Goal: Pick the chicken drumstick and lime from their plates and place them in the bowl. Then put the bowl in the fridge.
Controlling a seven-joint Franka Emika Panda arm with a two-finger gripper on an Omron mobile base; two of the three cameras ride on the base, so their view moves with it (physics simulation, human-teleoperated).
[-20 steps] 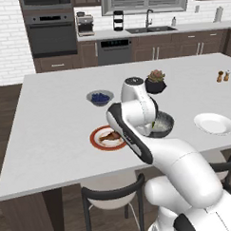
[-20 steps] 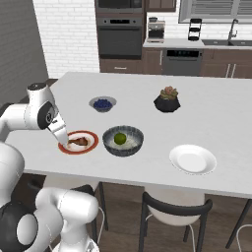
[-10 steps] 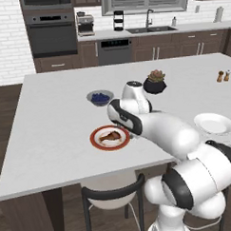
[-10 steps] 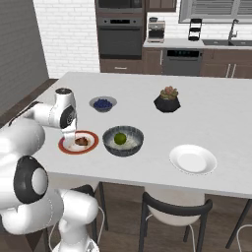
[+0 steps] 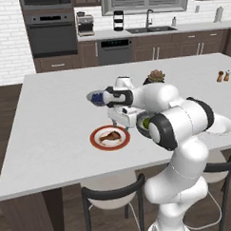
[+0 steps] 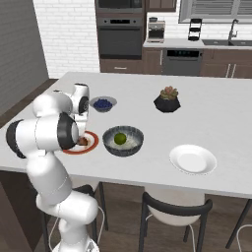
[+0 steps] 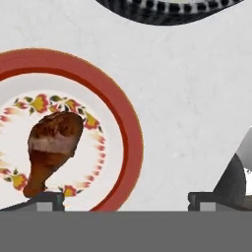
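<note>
Reddish-brown, the chicken drumstick [image 7: 51,147] lies on the orange-rimmed plate [image 7: 125,142] directly below my pincer [image 7: 125,199], nearer its left fingertip [image 7: 47,199]. My pincer is spread wide and holds nothing. The lime [image 6: 119,139] sits in the dark ribbed bowl [image 6: 106,142] on the bench [image 5: 51,115], just beyond the pincer.

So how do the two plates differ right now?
The red-rimmed plate has a broad orange-red rim and a flower ring inside; the white plate is plain. The red-rimmed plate holds the drumstick; the white plate holds nothing, with the lime already in the bowl. The red-rimmed plate lies under the hand, on one side of the bowl; the white plate is on the other side. Both are round and lie flat on the counter.
</note>
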